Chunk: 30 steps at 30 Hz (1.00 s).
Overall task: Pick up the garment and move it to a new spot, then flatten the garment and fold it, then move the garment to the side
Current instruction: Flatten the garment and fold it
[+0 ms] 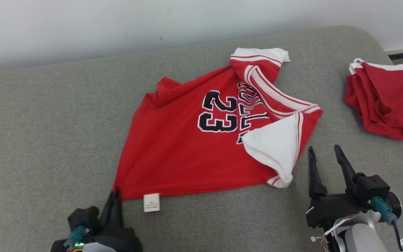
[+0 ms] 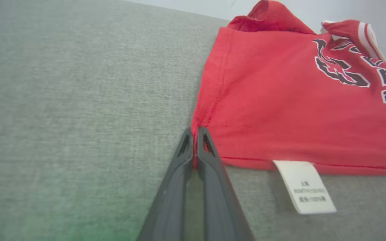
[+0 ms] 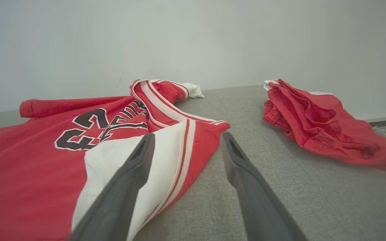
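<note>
The garment (image 1: 184,154) is a red basketball jersey with a black "23", lying spread on the grey surface with one white-lined part folded over at its right. My left gripper (image 1: 114,196) is shut on the jersey's near-left hem corner; in the left wrist view the two dark fingers (image 2: 195,134) pinch red cloth of the garment (image 2: 297,110) beside its white care label (image 2: 305,187). My right gripper (image 1: 324,154) stands open just right of the jersey's folded white part, above the surface. Its fingertips (image 3: 186,144) are both right of the garment (image 3: 28,167) edge, gripping nothing.
A second red piece of clothing (image 1: 383,101) lies crumpled at the far right of the grey cushion (image 1: 47,140), also seen from the right wrist as red clothing (image 3: 317,127). A pale wall runs behind. Bare fabric stretches to the left and along the near edge.
</note>
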Available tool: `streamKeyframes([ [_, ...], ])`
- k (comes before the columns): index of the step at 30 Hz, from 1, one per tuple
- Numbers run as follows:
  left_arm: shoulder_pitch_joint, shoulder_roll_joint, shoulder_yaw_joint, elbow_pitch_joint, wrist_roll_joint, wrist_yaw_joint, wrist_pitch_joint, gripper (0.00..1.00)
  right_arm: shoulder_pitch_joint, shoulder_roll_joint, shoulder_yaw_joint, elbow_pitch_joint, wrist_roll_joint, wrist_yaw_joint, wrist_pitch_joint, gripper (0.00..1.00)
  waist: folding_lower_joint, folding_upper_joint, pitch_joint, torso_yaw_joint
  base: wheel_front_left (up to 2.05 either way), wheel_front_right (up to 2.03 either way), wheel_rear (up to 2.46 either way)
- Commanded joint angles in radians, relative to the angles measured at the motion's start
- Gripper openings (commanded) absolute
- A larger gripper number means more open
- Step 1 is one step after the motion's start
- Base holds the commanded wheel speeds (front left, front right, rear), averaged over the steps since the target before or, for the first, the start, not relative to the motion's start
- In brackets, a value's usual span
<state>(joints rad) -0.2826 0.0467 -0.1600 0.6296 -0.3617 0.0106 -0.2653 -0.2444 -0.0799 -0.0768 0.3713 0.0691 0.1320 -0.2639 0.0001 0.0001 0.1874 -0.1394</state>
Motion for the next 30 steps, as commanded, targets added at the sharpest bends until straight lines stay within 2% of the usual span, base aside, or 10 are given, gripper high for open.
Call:
streamKeyframes([
  [1, 0.023, 0.006, 0.025, -0.01, 0.017, 0.01, 0.002, 0.0, 0.012, 0.003, 0.002, -0.001, 0.005, -0.003, 0.0, 1.0, -0.0001, -0.0001, -0.016, 0.022, 0.0, 0.0, 0.0],
  [6, 0.053, 0.015, 0.156, -0.056, 0.083, 0.03, 0.0, 0.0, 0.022, 0.01, 0.016, 0.008, 0.01, -0.003, 0.0, 1.0, -0.0001, -0.0001, -0.037, 0.064, 0.0, 0.0, 0.0],
  [12, 0.067, 0.029, 0.265, -0.059, 0.133, 0.029, 0.0, 0.0, 0.016, 0.015, 0.051, 0.018, 0.012, -0.003, 0.0, 1.0, -0.0001, -0.0001, -0.051, 0.098, 0.0, 0.0, 0.0],
  [15, 0.074, 0.027, 0.297, -0.051, 0.146, 0.04, 0.0, 0.0, 0.007, 0.016, 0.07, 0.019, 0.011, -0.003, 0.0, 1.0, -0.0001, -0.0001, -0.052, 0.106, 0.0, 0.0, 0.0],
  [18, 0.078, 0.018, 0.306, -0.044, 0.17, 0.028, 0.0, 0.0, -0.008, 0.017, 0.115, 0.027, 0.013, -0.003, 0.0, 1.0, -0.0001, -0.0001, -0.047, 0.117, 0.0, 0.0, 0.0],
  [19, 0.079, 0.016, 0.306, -0.045, 0.172, 0.027, 0.0, 0.45, -0.015, 0.015, 0.131, 0.031, 0.014, -0.003, 0.0, 1.0, -0.0001, -0.0001, -0.047, 0.122, 0.0, 0.0, 0.0],
  [20, 0.081, 0.013, 0.303, -0.045, 0.171, 0.022, 0.0, 1.0, -0.023, 0.013, 0.147, 0.034, 0.016, -0.003, 0.0, 1.0, -0.0001, -0.0001, -0.044, 0.128, 0.0, 0.0, 0.0],
  [24, 0.105, 0.003, 0.274, -0.074, 0.169, 0.018, 0.0, 1.0, -0.059, 0.006, 0.228, 0.061, 0.029, -0.003, 0.0, 1.0, -0.0001, -0.0001, -0.041, 0.152, 0.0, 0.0, 0.0],
  [25, 0.114, 0.003, 0.241, -0.09, 0.132, 0.024, 0.0, 1.0, -0.081, 0.0, 0.277, 0.082, 0.039, -0.003, 0.0, 1.0, -0.0001, -0.0001, -0.039, 0.163, 0.0, 0.0, 0.0],
  [30, 0.15, 0.005, 0.162, -0.104, 0.083, 0.037, 0.0, 1.0, -0.142, -0.03, 0.382, 0.149, 0.07, -0.003, 0.003, 1.0, -0.0001, -0.0001, -0.039, 0.187, 0.0, 0.0, 0.0],
])
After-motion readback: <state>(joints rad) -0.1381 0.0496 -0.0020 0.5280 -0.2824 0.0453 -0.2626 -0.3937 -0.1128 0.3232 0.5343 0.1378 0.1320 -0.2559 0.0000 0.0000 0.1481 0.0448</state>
